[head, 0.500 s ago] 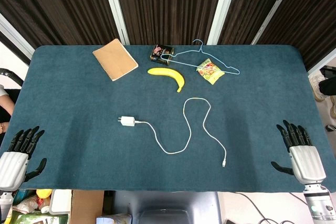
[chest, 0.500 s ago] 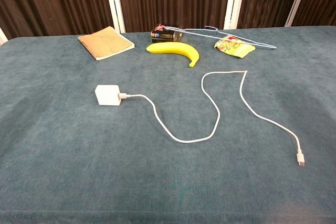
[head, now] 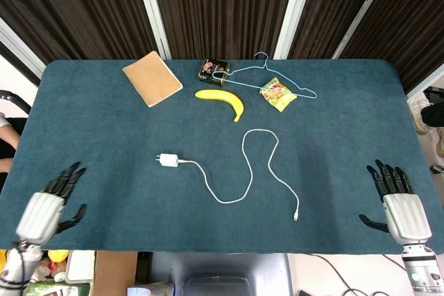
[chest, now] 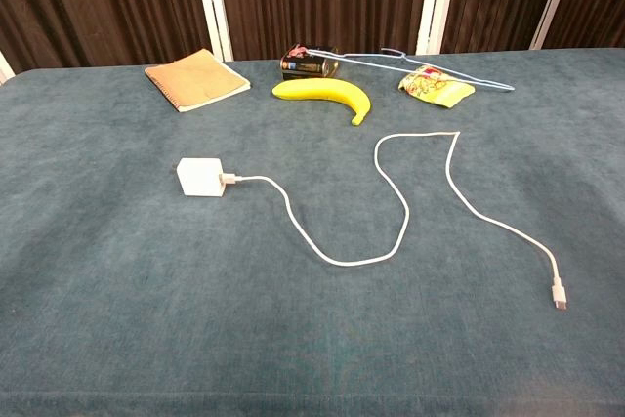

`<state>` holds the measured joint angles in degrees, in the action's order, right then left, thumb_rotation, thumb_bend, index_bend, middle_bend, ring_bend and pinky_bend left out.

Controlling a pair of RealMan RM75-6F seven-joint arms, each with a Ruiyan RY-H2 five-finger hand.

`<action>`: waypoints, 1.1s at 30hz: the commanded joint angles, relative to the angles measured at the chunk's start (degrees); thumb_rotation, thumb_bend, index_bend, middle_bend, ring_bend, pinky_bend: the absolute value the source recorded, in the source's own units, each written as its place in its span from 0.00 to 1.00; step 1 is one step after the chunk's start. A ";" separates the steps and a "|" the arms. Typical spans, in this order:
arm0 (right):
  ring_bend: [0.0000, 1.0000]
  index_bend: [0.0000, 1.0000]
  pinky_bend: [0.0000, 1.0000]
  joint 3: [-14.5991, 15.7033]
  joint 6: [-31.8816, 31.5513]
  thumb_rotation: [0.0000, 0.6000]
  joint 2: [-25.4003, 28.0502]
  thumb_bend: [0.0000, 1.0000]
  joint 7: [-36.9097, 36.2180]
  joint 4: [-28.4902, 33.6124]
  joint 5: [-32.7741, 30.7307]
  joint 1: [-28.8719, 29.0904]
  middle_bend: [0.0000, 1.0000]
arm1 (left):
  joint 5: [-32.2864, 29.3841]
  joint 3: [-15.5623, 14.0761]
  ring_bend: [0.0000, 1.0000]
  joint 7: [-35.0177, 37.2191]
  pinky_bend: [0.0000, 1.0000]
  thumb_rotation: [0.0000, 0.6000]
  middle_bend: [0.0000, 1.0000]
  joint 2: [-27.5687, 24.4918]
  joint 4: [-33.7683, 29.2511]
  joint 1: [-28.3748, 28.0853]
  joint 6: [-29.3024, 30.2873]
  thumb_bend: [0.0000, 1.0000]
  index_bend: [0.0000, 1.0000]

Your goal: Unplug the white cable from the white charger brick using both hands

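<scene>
In the head view, the left robot hand (head: 47, 207) has moved since half a second ago: it has swung inward from the table's near-left corner and now tilts toward the middle, fingers apart and holding nothing. The right robot hand (head: 400, 202) sits much as before near the near-right edge, also spread and empty. This looks like the start of the reach, with nothing yet grasped. The white charger brick (head: 167, 161) lies left of center on the blue table (head: 90, 136), the white cable (head: 258, 164) plugged into its right side and looping away to a free end toward the near right. The left robot hand has bare cloth between it and the brick; the right has open room up to the cable's free end. A notebook (head: 152, 78), banana (head: 222, 100), small dark can (head: 214, 71), snack packet (head: 278, 93) and wire hanger (head: 277, 74) lie along the far side, well apart from the brick. In the chest view, neither robot hand shows. The brick (chest: 199, 179) and cable (chest: 391, 202) lie unmoved, the plug seated in the brick, so the unplugging is not yet done. The near half of the table is open, and the far clutter stays clear of any likely path.
</scene>
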<state>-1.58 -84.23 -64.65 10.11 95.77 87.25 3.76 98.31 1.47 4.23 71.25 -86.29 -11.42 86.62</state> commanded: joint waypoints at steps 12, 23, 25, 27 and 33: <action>0.00 0.00 0.00 0.47 1.91 1.00 -0.91 0.10 2.92 0.69 -0.91 0.39 0.00 | -14.84 10.92 0.93 -20.10 1.00 1.00 0.16 16.96 -2.78 -16.55 -20.34 0.40 0.13; 0.00 0.00 0.00 0.58 1.51 1.00 0.24 0.10 1.17 1.08 -0.82 0.03 0.00 | -21.83 12.16 0.96 -35.41 1.00 1.00 0.15 29.26 9.55 -22.89 -22.68 0.39 0.15; 0.00 0.00 0.00 0.66 1.63 1.00 0.45 0.10 0.85 1.15 -0.80 0.03 0.00 | -21.75 11.94 0.96 -36.06 1.00 1.00 0.15 31.08 12.78 -23.71 -22.43 0.39 0.15; 0.00 0.00 0.00 0.71 1.76 1.00 0.64 0.10 0.58 1.24 -0.77 0.05 0.00 | -22.10 11.74 0.96 -36.65 1.00 1.00 0.15 32.21 14.90 -24.25 -22.64 0.39 0.15; 0.00 0.00 0.00 0.81 1.77 1.00 1.26 0.10 -0.42 1.41 -0.62 -0.02 0.00 | -24.72 11.75 0.96 -39.48 1.00 1.00 0.16 34.56 20.66 -25.91 -24.54 0.39 0.17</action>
<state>-0.77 -82.43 -63.43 9.72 97.17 86.61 3.76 74.49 13.22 -34.35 105.03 -66.69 -36.70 62.76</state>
